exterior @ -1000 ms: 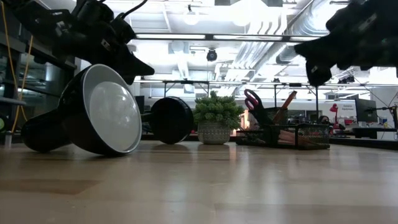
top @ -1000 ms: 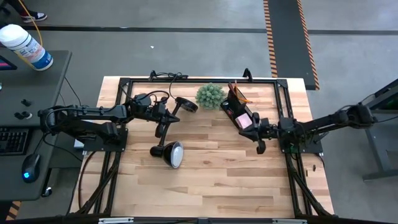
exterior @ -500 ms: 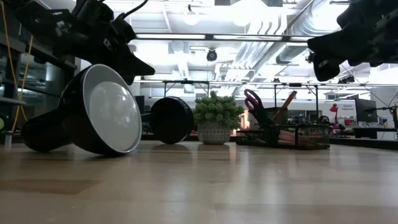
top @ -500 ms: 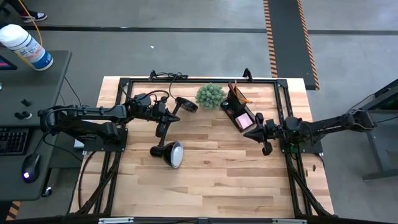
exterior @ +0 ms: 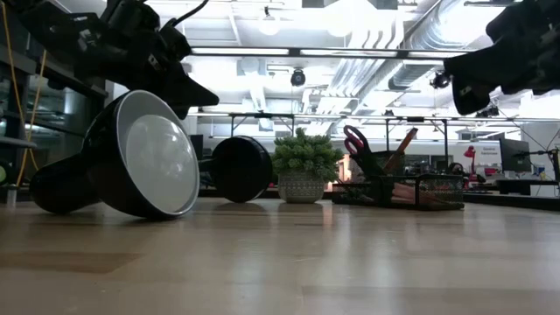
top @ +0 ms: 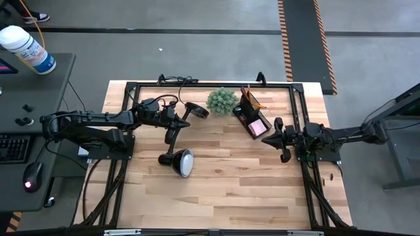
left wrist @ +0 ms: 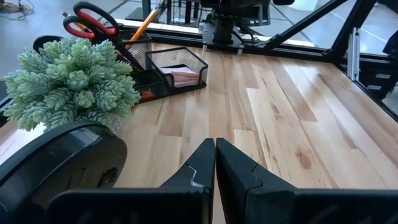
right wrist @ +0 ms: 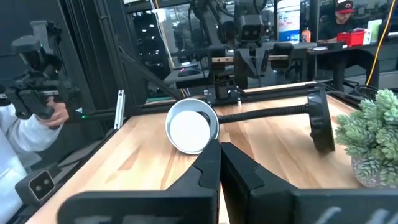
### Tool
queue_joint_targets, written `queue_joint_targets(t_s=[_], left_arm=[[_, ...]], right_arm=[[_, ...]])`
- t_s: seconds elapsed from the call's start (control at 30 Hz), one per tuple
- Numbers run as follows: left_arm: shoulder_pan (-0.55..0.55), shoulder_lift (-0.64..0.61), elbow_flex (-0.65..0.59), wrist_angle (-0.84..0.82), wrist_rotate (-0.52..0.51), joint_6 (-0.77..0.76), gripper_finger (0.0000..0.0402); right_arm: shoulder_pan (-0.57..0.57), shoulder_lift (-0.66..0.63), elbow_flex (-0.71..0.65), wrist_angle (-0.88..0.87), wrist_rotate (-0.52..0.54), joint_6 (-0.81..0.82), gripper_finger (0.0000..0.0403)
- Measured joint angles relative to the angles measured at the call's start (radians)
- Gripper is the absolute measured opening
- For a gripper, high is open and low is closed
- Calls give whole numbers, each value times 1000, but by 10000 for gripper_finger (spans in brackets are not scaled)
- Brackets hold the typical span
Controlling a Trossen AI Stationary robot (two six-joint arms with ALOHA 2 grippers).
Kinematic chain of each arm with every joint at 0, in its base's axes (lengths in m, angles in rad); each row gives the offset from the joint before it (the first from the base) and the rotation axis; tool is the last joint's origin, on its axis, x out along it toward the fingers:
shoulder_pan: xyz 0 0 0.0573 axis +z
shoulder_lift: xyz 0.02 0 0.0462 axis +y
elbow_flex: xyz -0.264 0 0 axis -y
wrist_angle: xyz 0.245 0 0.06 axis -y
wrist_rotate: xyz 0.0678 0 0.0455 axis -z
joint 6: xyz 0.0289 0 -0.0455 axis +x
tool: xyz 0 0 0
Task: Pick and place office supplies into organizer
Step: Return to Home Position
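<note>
The organizer (top: pixel 244 111) beside the plant (top: pixel 222 100) holds the scissors (left wrist: pixel 93 18), pencils (left wrist: pixel 146 23) and pink pad (top: pixel 258 127) — filling looks done. Left gripper (left wrist: pixel 215 144) by the lamp (top: pixel 184 162), right gripper (right wrist: pixel 219 146) by the organizer, both pinched closed, empty — only parking remains.

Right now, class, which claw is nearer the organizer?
The right claw, close beside the organizer; the left claw is farther off, by the lamp base.

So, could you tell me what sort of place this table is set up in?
Probably a robotics lab in an industrial hall: exposed ducts run under the ceiling, striped hazard tape marks the concrete floor, and a keyboard sits on a desk beside the wooden table.
</note>
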Motion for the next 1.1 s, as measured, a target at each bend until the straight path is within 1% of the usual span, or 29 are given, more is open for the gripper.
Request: queue_joint_targets(t_s=[0.37, 0.47, 0.97, 1.1], left_arm=[[0, 0, 0, 0, -6, -9, 3], [0, 0, 0, 0, -8, -10, 3], [0, 0, 0, 10, -10, -11, 3], [0, 0, 0, 30, -4, -61, 3]], right_arm=[[0, -173, 0, -200, 5, 8, 0], [0, -216, 1, -219, 3, 7, 0], [-2, -213, 2, -231, -2, -18, 0], [-2, -213, 3, -231, -2, 29, 0]])
